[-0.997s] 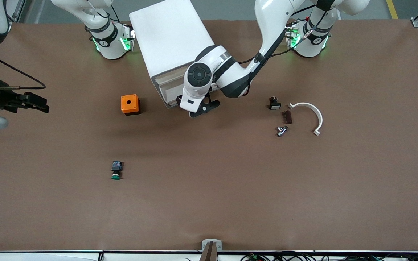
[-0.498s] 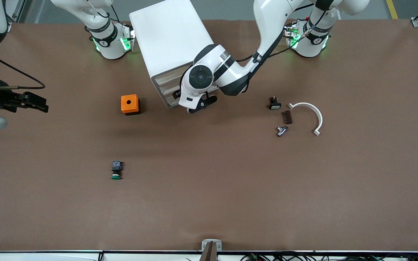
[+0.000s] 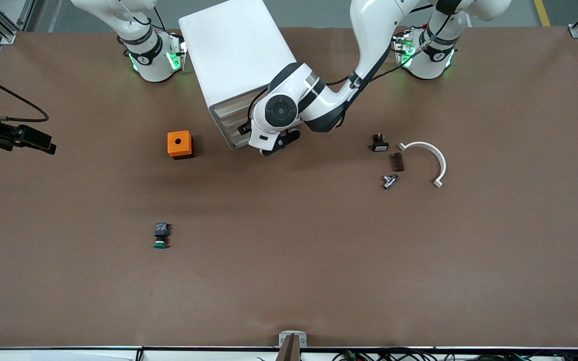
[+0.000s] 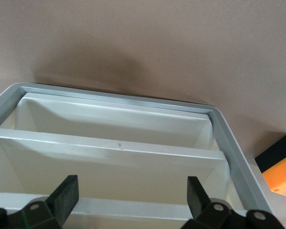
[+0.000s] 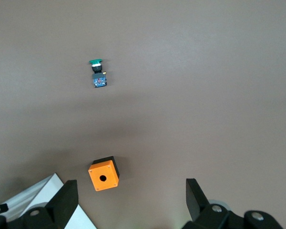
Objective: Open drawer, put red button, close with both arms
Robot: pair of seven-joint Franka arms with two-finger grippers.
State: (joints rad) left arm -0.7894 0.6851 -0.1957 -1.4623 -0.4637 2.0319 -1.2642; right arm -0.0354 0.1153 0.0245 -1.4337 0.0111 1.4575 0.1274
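- Front view: the red button (image 3: 379,143) lies on the table toward the left arm's end, well apart from the cabinet (image 3: 234,55). No gripper touches it, and its cap is too small to read for colour.
- Just beside it lie a brown block (image 3: 397,162), a white curved piece (image 3: 427,153) and a small metal fitting (image 3: 389,180), the fitting nearest the camera.
- The left gripper (image 3: 278,142) is up against the cabinet's front. In the left wrist view its fingers (image 4: 66,194) stand wide apart and empty, facing the ledges of the drawer (image 4: 109,164) fronts.
- No drawer looks pulled out, so the step in hand appears to be opening one.
- To do it well, I would bring the fingers squarely onto one ledge, one above and one below it. They should close fully before the pull.
- The pull should run straight along the drawer's travel. The cabinet sits at an angle on the table, so a slanted pull could drag it.
- The right gripper (image 3: 24,138) hangs over the table's edge at the right arm's end, waiting. Its fingers (image 5: 66,196) are spread wide with nothing between them.
- Below it the right wrist view shows an orange box (image 5: 104,174) with a hole on top, beside the cabinet.
- A green button (image 5: 98,74) lies nearer the camera than the box; it is the one not to pick.
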